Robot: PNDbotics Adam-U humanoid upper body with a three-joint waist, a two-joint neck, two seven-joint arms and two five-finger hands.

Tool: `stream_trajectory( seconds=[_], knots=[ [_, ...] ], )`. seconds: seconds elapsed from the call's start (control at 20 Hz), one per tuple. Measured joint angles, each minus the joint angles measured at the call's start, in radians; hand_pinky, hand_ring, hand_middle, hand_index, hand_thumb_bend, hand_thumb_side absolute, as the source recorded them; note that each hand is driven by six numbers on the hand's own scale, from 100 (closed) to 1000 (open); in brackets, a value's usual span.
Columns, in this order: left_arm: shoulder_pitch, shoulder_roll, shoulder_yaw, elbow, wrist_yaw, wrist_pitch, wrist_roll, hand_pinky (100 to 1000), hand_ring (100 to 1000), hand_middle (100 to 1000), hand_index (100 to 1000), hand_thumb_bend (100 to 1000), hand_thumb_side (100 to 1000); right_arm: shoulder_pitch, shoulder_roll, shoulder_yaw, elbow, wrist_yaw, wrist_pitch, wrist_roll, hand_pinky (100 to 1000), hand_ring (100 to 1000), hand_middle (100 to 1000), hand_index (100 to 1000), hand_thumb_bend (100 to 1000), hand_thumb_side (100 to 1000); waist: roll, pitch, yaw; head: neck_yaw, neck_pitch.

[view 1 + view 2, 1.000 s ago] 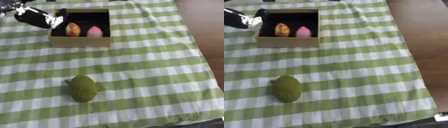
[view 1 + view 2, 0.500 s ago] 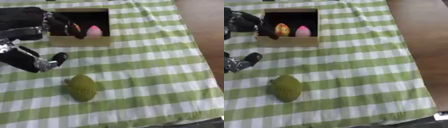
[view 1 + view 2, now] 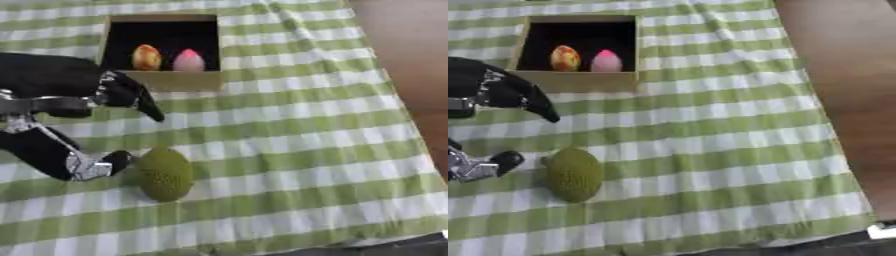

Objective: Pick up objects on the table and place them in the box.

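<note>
The robot's left hand [image 3: 87,130] reaches in from the left side, spread wide and holding nothing. One black digit, likely the thumb [image 3: 115,161], lies low, its tip just beside or touching the left side of a green bumpy fruit [image 3: 164,173]; which of the 2 cannot be told. The other fingers [image 3: 140,97] stretch straight out higher up, pointing right and slightly down, well above the fruit with a gap between. The black and silver forearm runs off the left edge. The right hand shows in neither view.

The green fruit is round, with a rough knobbly skin, and lies on the near left part of the bench. A green and white checked cloth [image 3: 297,150] covers the bench; bare brown wood [image 3: 842,75] shows along the right side, past the cloth's edge.

Farther back, near the top left, stands an open cardboard box [image 3: 175,80] with a dark inside. In it sit 2 small egg-shaped things side by side: a yellow and orange one [image 3: 146,57] on the left and a pink one [image 3: 188,60] on the right, close together near the box's front wall.
</note>
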Motion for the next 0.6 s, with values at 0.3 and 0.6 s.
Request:
stream_trajectory(
  seconds=[0.3,0.6],
  knots=[
    [0.019,-0.024,-0.022,0.000,-0.069,0.058,0.008,858,833,774,891,295,715,0.005,0.001,0.000,0.000,0.000,0.006,0.006,1000,946,627,944,100,528,0.000,0.000,-0.002,0.000,0.001],
    [0.032,-0.063,-0.041,0.000,-0.105,0.109,0.000,858,834,773,891,321,726,0.009,0.009,-0.001,0.000,0.000,0.013,0.014,1000,947,626,945,100,528,0.000,0.000,-0.006,0.001,0.001]
  ],
)
